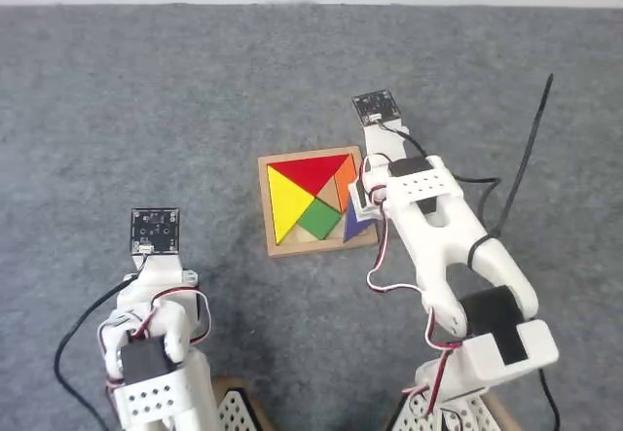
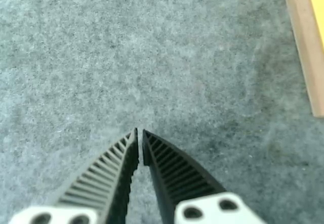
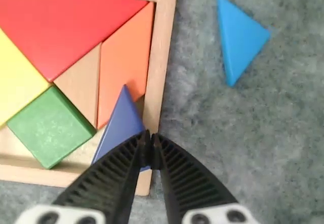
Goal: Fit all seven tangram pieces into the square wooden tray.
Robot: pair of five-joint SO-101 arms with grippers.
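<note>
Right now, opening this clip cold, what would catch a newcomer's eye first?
The square wooden tray mid-table, bright with its red triangle and yellow triangle. A dark blue triangle lies partly across its rim at the tips of the shut right claw, and a light blue triangle sits apart on the grey felt.

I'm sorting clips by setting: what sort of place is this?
Likely a robotics lab bench: left arm and right arm on a grey felt-covered table, with a wooden puzzle tray.
</note>
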